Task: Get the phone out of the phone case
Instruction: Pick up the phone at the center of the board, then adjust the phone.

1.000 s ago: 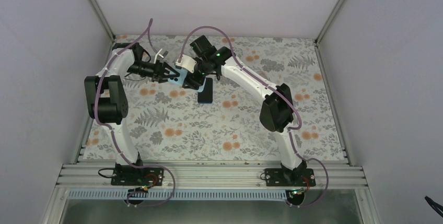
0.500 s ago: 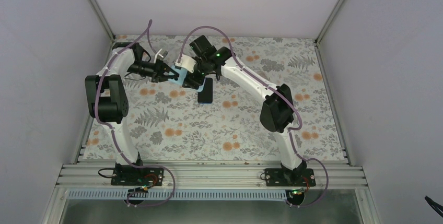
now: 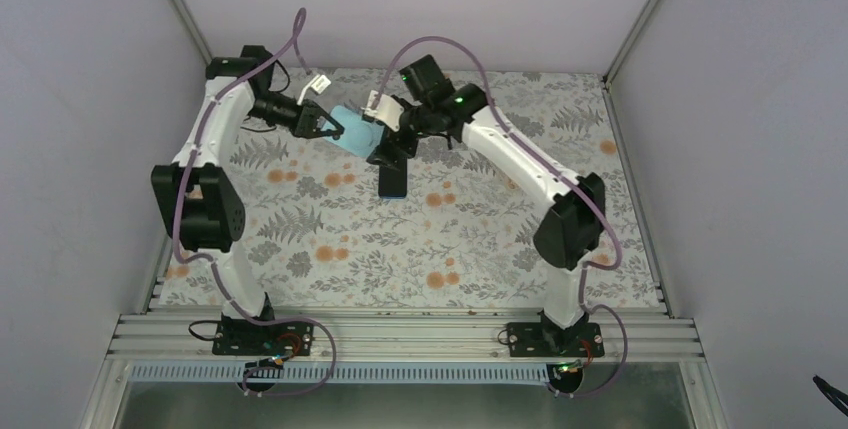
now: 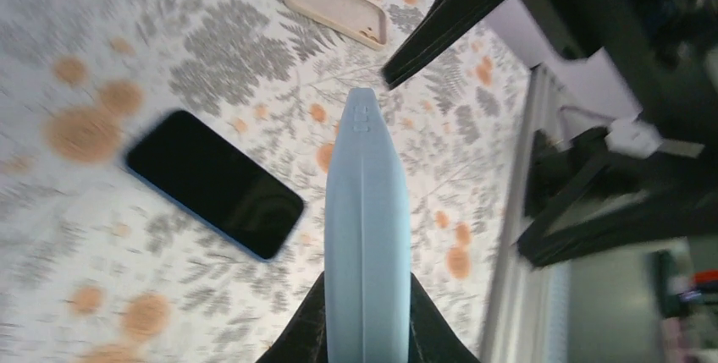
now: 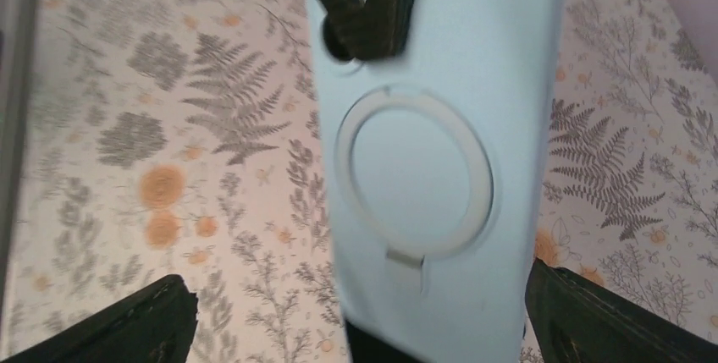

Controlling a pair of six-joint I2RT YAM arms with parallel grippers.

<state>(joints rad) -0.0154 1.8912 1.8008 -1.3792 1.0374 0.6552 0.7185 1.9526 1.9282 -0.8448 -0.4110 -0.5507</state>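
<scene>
Currently the left claw (image 3: 327, 127) is closed on the phone (image 3: 352, 133), gripping one short end with a finger on each flat face. The phone is held in the air above the far middle of the desk (image 3: 480, 239). It appears edge-on in the left wrist view, and its pale-blue back, marked with a white ring, faces the right wrist camera. The right claw (image 5: 360, 277) is spread wide and holds nothing. Its two fingers stand on either side of the phone's free end, without contact as far as the views show. The phone case (image 4: 334, 3), a beige-pink shell, lies flat on the desk, well apart from the phone, and shows only in the left wrist view. A second phone (image 3: 392, 181), black screen up with a darker blue rim, lies flat on the desk just nearer than the raised phone.
</scene>
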